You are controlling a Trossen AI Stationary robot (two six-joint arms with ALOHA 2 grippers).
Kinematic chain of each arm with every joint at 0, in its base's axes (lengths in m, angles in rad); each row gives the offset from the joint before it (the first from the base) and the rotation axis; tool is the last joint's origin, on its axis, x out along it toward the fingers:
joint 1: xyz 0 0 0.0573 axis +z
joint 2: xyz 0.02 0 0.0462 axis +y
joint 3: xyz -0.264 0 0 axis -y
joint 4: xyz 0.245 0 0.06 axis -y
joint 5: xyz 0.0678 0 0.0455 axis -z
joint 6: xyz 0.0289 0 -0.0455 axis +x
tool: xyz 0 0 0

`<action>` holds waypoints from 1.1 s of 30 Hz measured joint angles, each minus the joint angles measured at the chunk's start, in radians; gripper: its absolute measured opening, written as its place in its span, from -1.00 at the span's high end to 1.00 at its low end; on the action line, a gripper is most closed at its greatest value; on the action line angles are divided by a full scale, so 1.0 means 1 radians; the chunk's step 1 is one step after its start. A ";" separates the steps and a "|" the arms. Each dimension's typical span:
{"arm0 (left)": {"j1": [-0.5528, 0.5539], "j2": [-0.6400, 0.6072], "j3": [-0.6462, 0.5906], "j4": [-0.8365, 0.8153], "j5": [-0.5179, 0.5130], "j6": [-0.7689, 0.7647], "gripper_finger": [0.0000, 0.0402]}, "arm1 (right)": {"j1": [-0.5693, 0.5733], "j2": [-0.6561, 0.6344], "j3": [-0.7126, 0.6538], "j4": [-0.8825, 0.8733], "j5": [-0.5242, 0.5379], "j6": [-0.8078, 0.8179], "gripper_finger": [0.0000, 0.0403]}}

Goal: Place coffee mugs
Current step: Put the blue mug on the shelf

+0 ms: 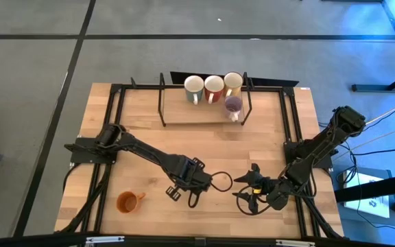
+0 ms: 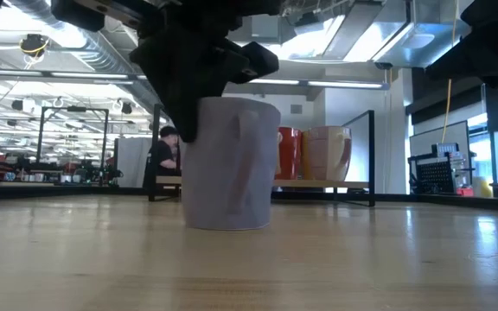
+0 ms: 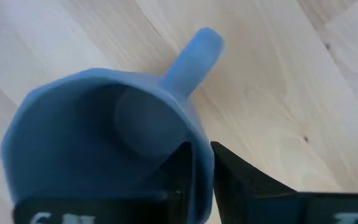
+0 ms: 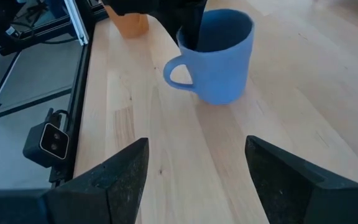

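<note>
Upright on table, lavender mug (image 4: 219, 56); left hand (image 3: 202, 177) fingers straddle its rim, gripping wall.

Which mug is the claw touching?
The lavender mug at the table's front middle; the left claw straddles its rim. The orange mug stands alone.

Even overhead light falls on the table (image 1: 266, 137); soft shadows; ceiling lamps (image 2: 335, 84) glare in the low view; the near mug (image 2: 230, 164) is blurred.
</note>
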 joint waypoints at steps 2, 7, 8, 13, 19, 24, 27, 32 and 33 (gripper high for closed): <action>0.000 0.000 0.000 -0.001 -0.003 -0.003 0.68 | 0.000 0.000 0.000 0.000 0.000 0.000 -0.25; -0.004 -0.024 0.000 -0.025 -0.003 -0.081 0.52 | 0.000 0.001 0.000 0.012 -0.001 -0.015 -0.25; -0.008 -0.037 0.000 -0.041 -0.003 -0.108 0.50 | 0.000 0.007 0.001 0.035 -0.007 -0.027 -0.25; -0.036 -0.143 0.000 -0.078 -0.007 -0.245 0.48 | 0.000 0.122 0.079 0.071 -0.108 -0.081 -0.25; -0.105 -0.325 -0.031 -0.075 -0.136 -0.380 0.49 | -0.037 0.305 0.231 0.051 -0.110 -0.079 -0.25; -0.186 -0.529 -0.214 -0.017 -0.242 -0.497 0.49 | -0.118 0.428 0.332 0.053 -0.140 -0.137 -0.25; -0.226 -0.655 -0.357 0.055 -0.267 -0.606 0.49 | -0.168 0.474 0.350 0.079 -0.168 -0.145 -0.25; -0.277 -0.803 -0.532 0.157 -0.265 -0.796 0.49 | -0.212 0.525 0.348 0.195 -0.179 -0.206 -0.25; -0.283 -0.819 -0.550 0.164 -0.265 -0.829 0.49 | -0.212 0.534 0.348 0.206 -0.184 -0.218 -0.25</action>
